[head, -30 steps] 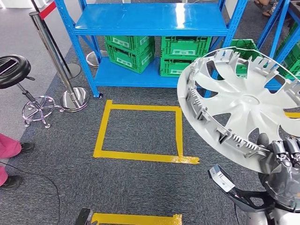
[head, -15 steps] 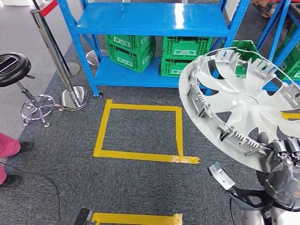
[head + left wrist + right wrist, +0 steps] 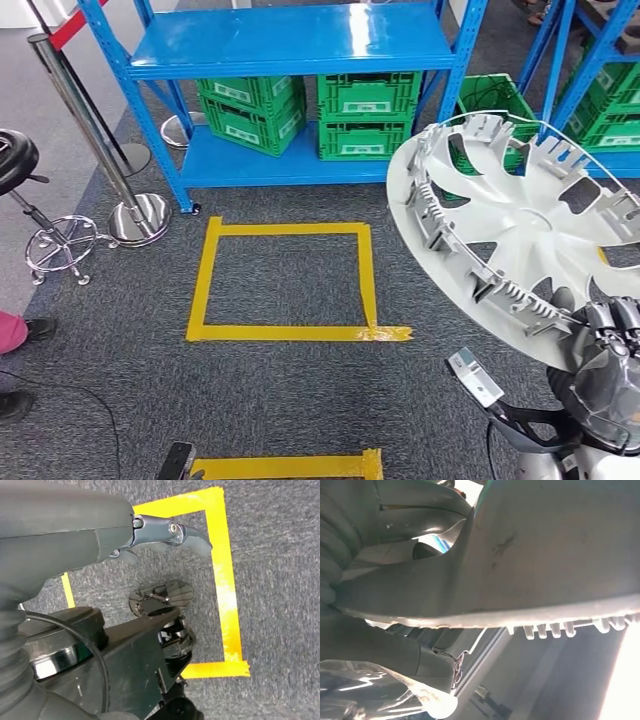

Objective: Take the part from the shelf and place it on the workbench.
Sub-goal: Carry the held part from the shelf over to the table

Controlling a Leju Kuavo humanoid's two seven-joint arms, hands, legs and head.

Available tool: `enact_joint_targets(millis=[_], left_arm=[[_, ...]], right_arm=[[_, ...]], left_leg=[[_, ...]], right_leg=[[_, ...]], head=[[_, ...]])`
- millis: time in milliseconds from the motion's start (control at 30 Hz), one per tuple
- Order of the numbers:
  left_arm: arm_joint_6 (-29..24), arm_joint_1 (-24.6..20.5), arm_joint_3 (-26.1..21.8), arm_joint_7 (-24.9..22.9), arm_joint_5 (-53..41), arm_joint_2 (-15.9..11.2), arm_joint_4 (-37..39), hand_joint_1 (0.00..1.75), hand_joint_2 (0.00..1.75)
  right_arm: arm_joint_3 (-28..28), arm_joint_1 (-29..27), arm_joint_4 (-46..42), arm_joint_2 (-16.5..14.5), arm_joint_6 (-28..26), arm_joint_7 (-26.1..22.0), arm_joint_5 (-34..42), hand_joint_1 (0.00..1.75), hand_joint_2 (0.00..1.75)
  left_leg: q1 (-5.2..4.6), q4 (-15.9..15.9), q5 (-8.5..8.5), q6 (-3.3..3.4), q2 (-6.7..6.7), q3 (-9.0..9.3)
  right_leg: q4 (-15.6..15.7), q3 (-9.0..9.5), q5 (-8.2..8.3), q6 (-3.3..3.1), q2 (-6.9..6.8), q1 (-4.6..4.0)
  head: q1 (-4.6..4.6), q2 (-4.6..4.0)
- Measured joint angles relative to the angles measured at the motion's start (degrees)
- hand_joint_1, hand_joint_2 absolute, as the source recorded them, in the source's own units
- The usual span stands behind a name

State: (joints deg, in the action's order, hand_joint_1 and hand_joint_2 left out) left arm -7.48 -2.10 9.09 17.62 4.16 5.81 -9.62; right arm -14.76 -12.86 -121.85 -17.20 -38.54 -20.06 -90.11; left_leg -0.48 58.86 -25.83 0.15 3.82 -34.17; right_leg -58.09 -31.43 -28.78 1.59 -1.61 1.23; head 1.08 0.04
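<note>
Shelf [image 3: 287,40] and floor tape slide left as I turn; my right hand [image 3: 604,345] grips the light, stiff, brittle hubcap [image 3: 521,230] by its lower-right rim; left hand [image 3: 151,535] hangs slack.

A: Any readable text?
B: None. White labels on the green crates [image 3: 367,110] under the blue shelf [image 3: 287,40] are too small to read.
A: The tag [image 3: 474,375] near the robot hand [image 3: 607,365]?
B: Blurred, illegible.

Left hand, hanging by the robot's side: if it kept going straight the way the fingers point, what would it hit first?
Probably the grey carpet. The left hand holds nothing, and beyond its fingers lies only carpet and yellow floor tape, though depth is unclear.
</note>
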Motion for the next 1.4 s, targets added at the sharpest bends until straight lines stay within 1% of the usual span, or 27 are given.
enact_joint_targets(millis=[67,133,167,200,233,267,333,400,467,533,600,667,700,733,767,833,867,933,1000,1067,1133,1167,1200,1233,1300,1367,1400], left_arm=[[-0.01,0.03,0.00,0.00,-0.01,-0.05,0.01,0.00,1.75],[0.07,0.15,0.00,0.00,-0.01,-0.08,0.00,0.00,1.75],[0.10,0.21,0.00,0.01,-0.02,-0.09,0.01,0.00,1.75],[0.13,0.25,0.00,0.02,-0.03,-0.09,0.01,0.00,1.75],[0.13,0.26,0.00,0.03,-0.05,-0.09,0.01,0.00,1.75],[0.13,0.26,0.00,0.06,-0.08,-0.09,0.01,0.00,1.75],[0.13,0.29,0.00,0.15,-0.15,-0.20,0.01,0.00,1.75],[0.10,0.26,0.00,0.29,-0.27,-0.34,0.01,0.00,1.75],[0.09,0.12,0.00,0.41,-0.36,-0.38,0.00,0.00,1.75],[0.08,0.02,0.00,0.48,-0.36,-0.39,0.00,0.00,1.75],[0.11,0.06,0.00,0.53,-0.41,-0.38,0.00,0.00,1.75],[0.17,0.19,0.00,0.45,-0.48,-0.35,0.00,0.00,1.75],[0.19,0.21,0.00,0.35,-0.50,-0.35,0.00,0.00,1.75],[0.17,0.18,0.00,0.19,-0.51,-0.35,0.00,0.00,1.75],[0.15,0.12,0.00,-0.01,-0.51,-0.33,0.00,0.00,1.75],[0.10,-0.05,0.00,-0.46,-0.54,-0.30,0.00,0.00,1.75],[0.10,-0.11,0.00,-0.64,-0.56,-0.29,0.00,0.00,1.75],[0.09,-0.17,0.00,-0.90,-0.64,-0.31,0.00,0.00,1.75],[0.09,-0.24,0.00,-1.07,-0.68,-0.32,0.00,0.00,1.75],[0.11,-0.30,0.00,-1.14,-0.78,-0.34,0.00,0.00,1.75],[0.21,-0.14,0.00,-1.08,-1.00,-0.34,0.00,0.00,1.75],[0.25,-0.02,0.00,-1.00,-1.09,-0.33,0.00,0.00,1.75],[0.20,0.09,0.00,-0.92,-1.10,-0.28,0.00,0.00,1.75],[0.02,0.15,0.00,-0.85,-1.05,-0.22,0.00,0.00,1.75],[-0.59,0.14,0.00,-0.92,-0.97,-0.06,0.01,0.00,1.75],[-1.24,0.15,0.01,-1.48,-1.23,-0.06,0.02,0.00,1.75],[-1.49,0.16,0.04,-1.81,-1.48,-0.09,0.02,0.00,1.75]], right_arm=[[0.19,-0.16,0.00,0.00,-0.01,0.30,-0.01,1.75,1.75],[0.35,-0.26,0.00,0.01,0.00,0.62,-0.03,1.75,1.75],[0.38,-0.34,0.00,0.02,0.00,0.77,-0.03,1.75,1.75],[0.38,-0.41,0.00,0.02,0.01,0.88,-0.03,1.75,1.75],[0.39,-0.46,0.00,0.02,0.00,0.97,-0.03,1.75,1.75],[0.40,-0.48,0.00,0.02,0.00,1.04,-0.03,1.75,1.75],[0.48,-0.44,0.00,0.03,0.00,1.21,-0.02,1.75,1.75],[0.58,-0.41,-0.01,0.06,0.00,1.52,-0.01,1.75,1.75],[0.61,-0.53,-0.03,0.13,-0.01,1.85,-0.01,1.75,1.75],[0.58,-0.70,-0.05,0.29,-0.01,2.12,-0.01,1.75,1.75],[0.67,-0.65,-0.08,0.53,-0.01,2.42,-0.01,1.75,1.75],[0.82,-0.58,-0.09,0.76,-0.01,2.73,0.01,1.75,1.75],[0.84,-0.63,-0.09,0.87,-0.01,2.85,0.02,1.75,1.75],[0.83,-0.68,-0.10,0.96,-0.01,2.94,0.02,1.75,1.75],[0.80,-0.74,-0.13,1.02,-0.01,2.99,0.02,1.75,1.75],[0.78,-0.75,-0.31,1.05,-0.01,2.99,0.02,1.75,1.75],[0.79,-0.73,-0.46,1.06,-0.01,2.99,0.02,1.75,1.75],[0.76,-0.77,-0.79,1.07,-0.01,2.98,0.02,1.75,1.75],[0.67,-0.97,-1.16,1.07,-0.01,2.93,0.02,1.75,1.75],[0.61,-1.10,-1.53,1.07,-0.01,2.84,0.01,1.75,1.75],[0.56,-1.29,-1.95,1.07,-0.01,2.87,-0.01,1.75,1.75],[0.52,-1.45,-2.16,1.07,-0.01,2.95,-0.01,1.75,1.75],[0.46,-1.70,-2.39,1.07,-0.01,3.09,-0.01,1.75,1.75],[0.39,-2.03,-2.69,1.07,-0.01,3.30,-0.01,1.75,1.75],[0.31,-2.87,-3.45,1.07,-0.01,3.66,-0.01,1.75,1.75],[0.29,-3.62,-4.43,1.07,-0.01,3.68,-0.01,1.75,1.75],[0.31,-3.97,-4.99,1.07,-0.01,3.58,-0.01,1.75,1.75]], left_leg=[[0.31,4.02,-3.10,-0.62,-1.48,-1.43],[0.50,11.58,-7.14,-0.94,-2.80,-4.23],[0.53,14.58,-8.21,-0.94,-3.01,-5.33],[0.54,15.71,-8.16,-0.85,-3.11,-5.62],[0.53,14.61,-7.02,-0.66,-3.28,-4.92],[0.53,11.47,-5.05,-0.37,-3.76,-3.31],[0.63,3.98,-1.73,0.32,-6.41,0.28],[0.63,0.33,-1.05,0.68,-8.27,1.82],[0.66,-0.42,-1.27,0.76,-7.46,1.86],[0.89,-1.16,-1.04,1.03,-6.09,1.93],[0.90,-1.51,-0.81,1.33,-4.60,1.95],[0.74,-1.48,-0.82,1.46,-3.09,1.82],[0.69,-1.46,-0.83,1.49,-2.33,1.79],[0.65,-1.42,-0.84,1.49,-1.60,1.77],[0.63,-1.38,-0.86,1.46,-0.92,1.78],[0.43,-1.12,-1.01,1.20,0.27,1.80],[0.28,-0.98,-1.09,0.96,0.72,1.79],[0.05,-0.81,-1.08,0.41,1.56,1.80],[0.17,-0.68,-1.22,-0.17,2.01,1.84],[0.43,1.88,-3.41,-0.79,0.15,0.96],[0.71,8.97,-7.57,-1.24,-2.40,-1.74],[0.78,12.68,-9.18,-1.36,-2.92,-3.20],[0.82,15.07,-9.81,-1.41,-3.14,-4.09],[0.83,15.29,-9.25,-1.37,-3.25,-4.06],[0.85,9.53,-5.43,-0.98,-4.19,-1.25],[0.99,2.34,-2.50,-0.31,-7.18,1.99],[1.00,0.23,-2.08,-0.06,-8.33,2.84]], right_leg=[[0.09,-0.06,0.43,-0.69,0.96,0.17],[0.04,-0.36,0.65,-1.02,2.00,0.11],[0.02,-0.48,0.72,-1.10,2.61,0.06],[0.00,-0.53,0.77,-1.13,3.27,0.00],[-0.01,-0.53,0.81,-1.13,3.97,-0.04],[-0.02,-0.48,0.84,-1.10,4.68,-0.07],[-0.08,-0.54,0.94,-0.90,6.00,-0.03],[-0.18,-1.16,1.23,-0.33,7.18,0.20],[-0.14,-2.02,1.57,0.47,8.12,0.36],[-1.34,-3.17,0.67,1.02,6.48,0.19],[-6.71,-5.81,-2.46,1.35,3.37,0.00],[-13.91,-9.05,-5.54,1.66,2.14,-0.02],[-15.66,-9.71,-5.84,1.76,1.99,-0.02],[-15.18,-9.24,-5.08,1.80,1.81,-0.02],[-12.40,-7.58,-3.45,1.75,1.44,-0.03],[-4.16,-2.91,-0.45,1.37,-0.68,-0.23],[-1.36,-1.29,0.24,1.03,-1.54,-0.40],[0.15,-0.52,0.35,0.31,-1.93,-0.70],[0.28,-0.73,0.78,-0.38,-0.74,-0.60],[0.61,-0.81,1.30,-1.10,0.34,-0.32],[0.66,-0.98,1.60,-1.51,1.53,-0.22],[0.62,-1.09,1.66,-1.59,2.23,-0.23],[0.55,-1.18,1.70,-1.62,2.98,-0.25],[0.46,-1.23,1.73,-1.62,3.73,-0.27],[0.29,-1.24,1.76,-1.55,5.22,-0.26],[0.10,-1.51,1.87,-1.22,6.58,-0.21],[0.01,-1.86,2.00,-0.89,7.22,-0.12]], head=[[-0.10,0.00],[-0.17,0.00],[-0.17,0.00],[-0.17,0.00],[-0.16,0.00],[-0.17,0.00],[-0.11,0.00],[-0.31,0.00],[-0.54,0.00],[-0.44,0.00],[-0.23,0.00],[-0.10,0.00],[-0.11,0.00],[-0.10,0.00],[-0.11,0.00],[-0.12,0.00],[-0.18,0.00],[-0.29,0.00],[-0.34,0.00],[-0.51,0.00],[-0.75,0.00],[-0.79,0.00],[-0.81,0.00],[-0.81,0.00],[-0.82,0.00],[-0.79,0.00],[-0.85,0.00]])
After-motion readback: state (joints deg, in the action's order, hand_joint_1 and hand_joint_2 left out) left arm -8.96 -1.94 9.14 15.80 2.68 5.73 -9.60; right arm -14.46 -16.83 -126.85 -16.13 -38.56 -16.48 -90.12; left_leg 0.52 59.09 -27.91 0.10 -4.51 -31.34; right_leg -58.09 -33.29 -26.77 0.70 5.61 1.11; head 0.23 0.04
